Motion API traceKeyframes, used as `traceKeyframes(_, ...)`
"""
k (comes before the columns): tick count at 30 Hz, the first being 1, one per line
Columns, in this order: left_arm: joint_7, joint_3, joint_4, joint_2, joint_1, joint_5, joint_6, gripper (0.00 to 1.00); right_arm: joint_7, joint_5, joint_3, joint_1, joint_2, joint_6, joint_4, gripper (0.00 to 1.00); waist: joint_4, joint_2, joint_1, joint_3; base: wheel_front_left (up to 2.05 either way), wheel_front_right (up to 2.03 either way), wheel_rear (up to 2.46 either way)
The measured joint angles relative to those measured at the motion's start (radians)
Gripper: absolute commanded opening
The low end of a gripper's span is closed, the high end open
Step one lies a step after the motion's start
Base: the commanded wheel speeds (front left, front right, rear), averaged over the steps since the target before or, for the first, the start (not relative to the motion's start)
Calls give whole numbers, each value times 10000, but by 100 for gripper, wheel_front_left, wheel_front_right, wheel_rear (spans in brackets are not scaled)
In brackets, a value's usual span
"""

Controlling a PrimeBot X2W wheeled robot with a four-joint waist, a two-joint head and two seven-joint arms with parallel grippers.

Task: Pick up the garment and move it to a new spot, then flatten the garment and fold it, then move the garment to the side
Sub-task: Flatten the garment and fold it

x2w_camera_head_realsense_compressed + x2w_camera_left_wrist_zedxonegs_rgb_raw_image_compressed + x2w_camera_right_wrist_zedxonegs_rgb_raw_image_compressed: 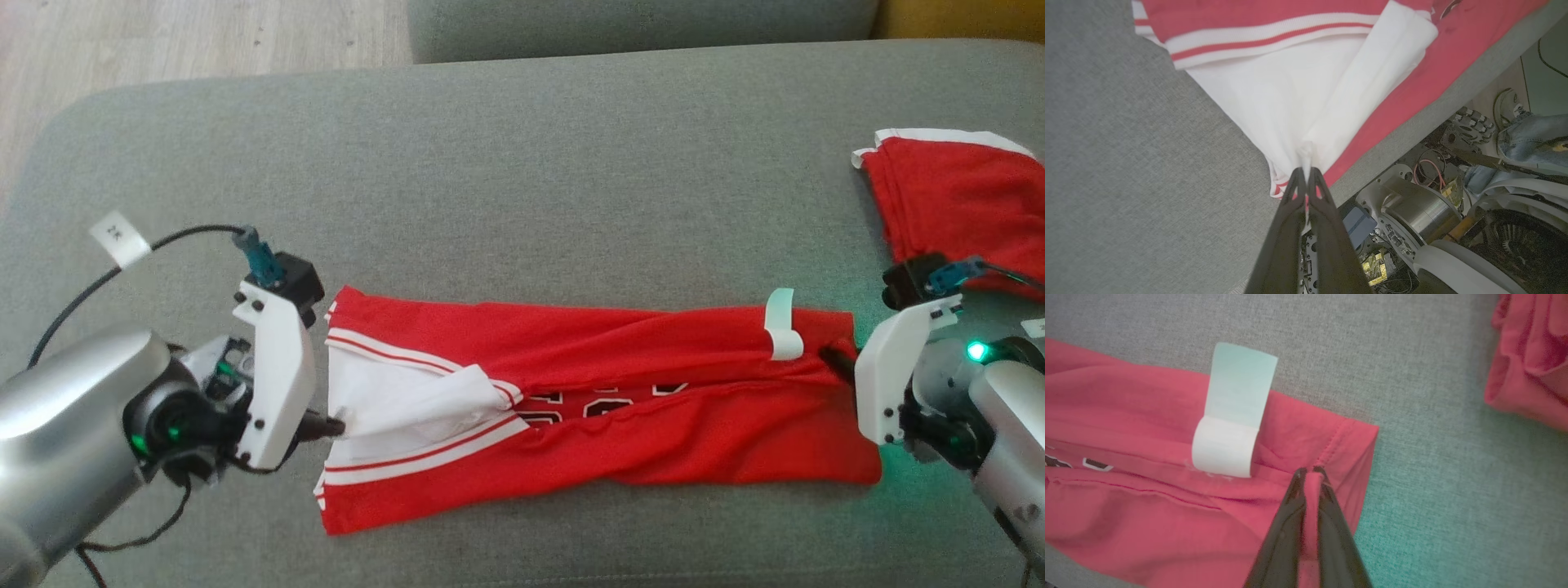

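A red jersey (588, 416) is lying stretched across the middle of the head view, on a grey sofa cushion (522, 188), folded lengthwise into a long band. The left gripper (333, 426) is reaching in at the left edge of the band, its fingers pressed together and pinching the white inner fabric just beside the red-and-white striped trim. The left wrist view shows that white cloth bunching at the fingertips (1299, 175). At the right end, the right gripper (831, 356) is nipping the red hem near the corner, jaws closed on a ridge of cloth.

Black, white-edged characters (600, 400) are showing along the central crease – too buried in the fold to read. A white tag (784, 325) is curling up from the jersey near the right end, its visible face blank. A paper flag (120, 238) on the left arm's cable is carrying marks too small to read. A second red garment (955, 204) is sitting at the upper right, well apart.
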Motion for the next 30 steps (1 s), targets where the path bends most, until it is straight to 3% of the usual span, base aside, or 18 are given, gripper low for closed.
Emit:
traceKeyframes(1, 0, 0, 0, -4, 53, -6, 0, 100, 15, 0, 0, 17, 0, 0, 0, 100, 2, 0, 0, -12, 0, 0, 0)
traceKeyframes(7, -545, 63, -48, 0, 337, -58, -17, 100, -13, -50, -176, 128, -38, 0, -69, 100, -16, 0, 0, -144, 0, 0, 0)
traceKeyframes(12, -2449, 897, -332, 115, 368, 153, 6, 100, -704, -199, -897, 122, -299, 0, -456, 100, -91, 0, 0, -283, 0, 0, 0)
traceKeyframes(15, -3827, 1287, -510, 215, 434, 652, 288, 100, -1365, -268, -1582, 125, -309, 0, -811, 100, -114, 0, 0, -392, 0, 0, 0)
traceKeyframes(21, -6895, 2061, -698, 297, 1360, 1659, 1705, 100, -3473, -1070, -3774, 334, 44, 0, -1413, 100, -136, 0, 0, -620, 0, 0, 0)
traceKeyframes(27, -9933, 3103, -1053, 267, 2638, 1831, 3214, 100, -5168, -2056, -5576, 1684, 1532, 0, -2276, 100, -173, 0, 0, -800, 0, 0, 0)
traceKeyframes(30, -10657, 3584, -1260, 127, 3519, 2180, 3831, 100, -5582, -2468, -6222, 2451, 2151, 0, -2587, 100, -168, 0, 0, -854, 0, 0, 0)
